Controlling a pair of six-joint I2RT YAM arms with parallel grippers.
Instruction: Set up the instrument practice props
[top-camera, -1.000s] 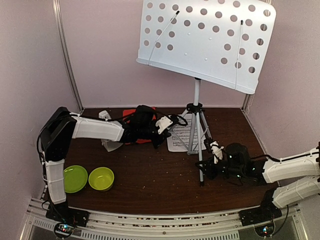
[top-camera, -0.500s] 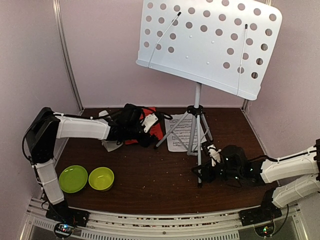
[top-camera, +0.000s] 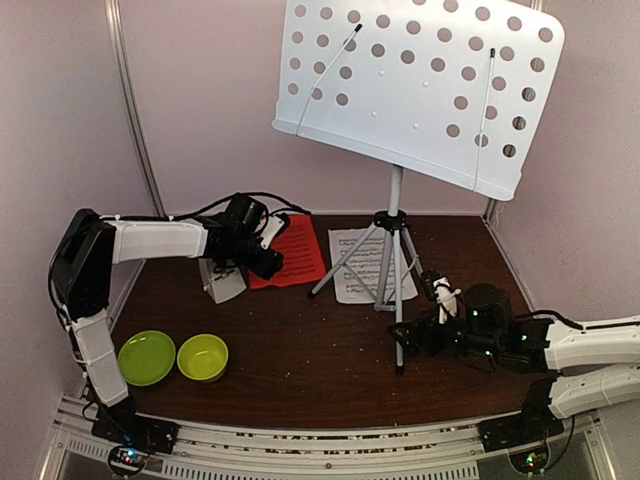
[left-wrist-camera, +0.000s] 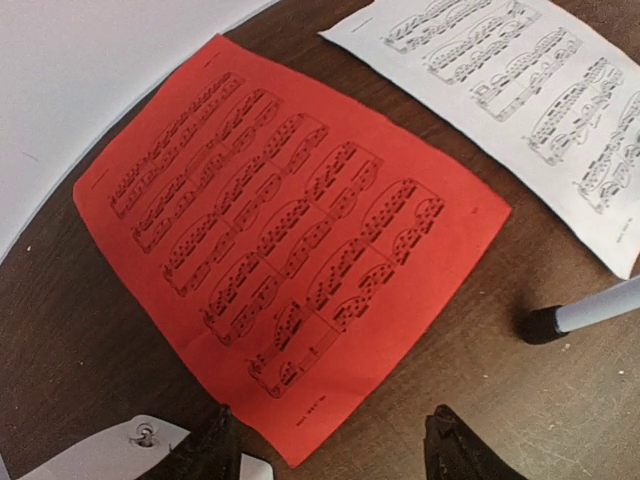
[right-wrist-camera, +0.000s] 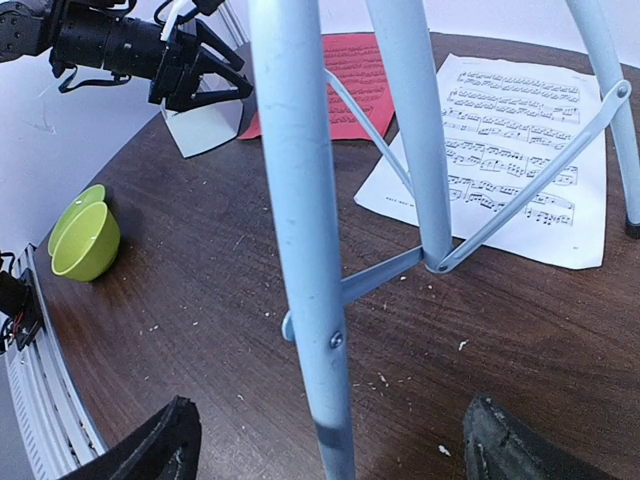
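Plainly, left fingers (left-wrist-camera: 207, 450) spread over red paper (left-wrist-camera: 290, 240); right fingers (right-wrist-camera: 150, 445) spread astride tubular leg (right-wrist-camera: 295, 200).

Wide bare run of table (top-camera: 300, 340) between lime-green bowls (top-camera: 203, 343) and tripod music stand (top-camera: 393, 195). Cramped under the stand: three splayed legs and thin braces over the white music sheet (top-camera: 355, 285). Open approach onto the red music sheet (top-camera: 297, 255); metronome (top-camera: 225, 283) just beside its left edge.
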